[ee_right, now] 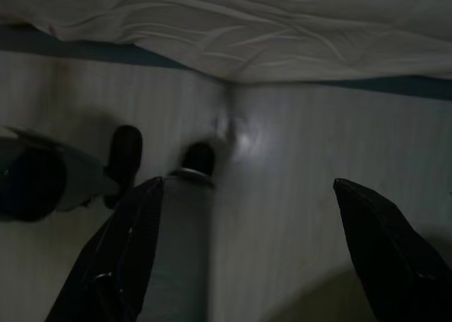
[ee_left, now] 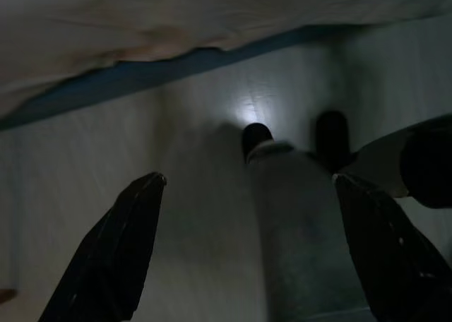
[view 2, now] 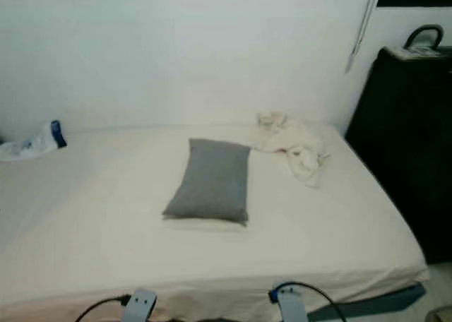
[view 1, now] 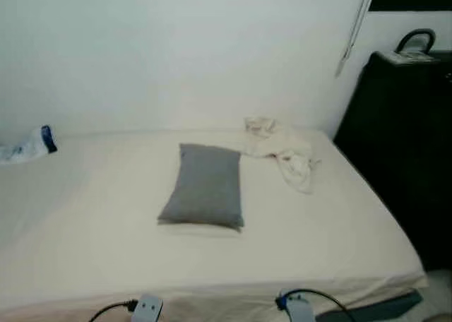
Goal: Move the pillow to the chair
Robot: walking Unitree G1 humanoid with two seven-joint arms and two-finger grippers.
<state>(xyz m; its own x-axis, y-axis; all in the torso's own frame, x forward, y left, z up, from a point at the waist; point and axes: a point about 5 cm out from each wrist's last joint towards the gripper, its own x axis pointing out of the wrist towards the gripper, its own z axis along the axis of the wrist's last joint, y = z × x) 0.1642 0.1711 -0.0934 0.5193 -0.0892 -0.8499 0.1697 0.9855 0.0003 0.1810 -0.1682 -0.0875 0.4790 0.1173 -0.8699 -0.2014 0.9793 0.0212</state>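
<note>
A little above mattress height at the foot of the bed, both arms just hang: the left gripper (ee_left: 244,244) has its two black fingers spread wide with nothing between them, pointing at pale floorboards and the robot's own leg, and the right gripper (ee_right: 240,248) is the same, fingers apart and empty, with the edge of the sheet hanging just ahead of it. So neither one is anywhere near the job yet. Going outward from there, the bed (view 1: 85,216) stretches away in front, and the grey pillow (view 1: 205,186) lies flat about mid-mattress, forward from both grippers and well apart from them. Its long axis runs away from the robot, near short end facing it, tilted slightly. It sits about on the robot's centre line, maybe a touch to the left, so neither arm looks clearly closer; probably a two-handed grab on the long sides after leaning in. Past it there's a crumpled white cloth (view 1: 286,152) near the wall and a plastic bag (view 1: 28,147) far left. A chair can't be made out from here.
</note>
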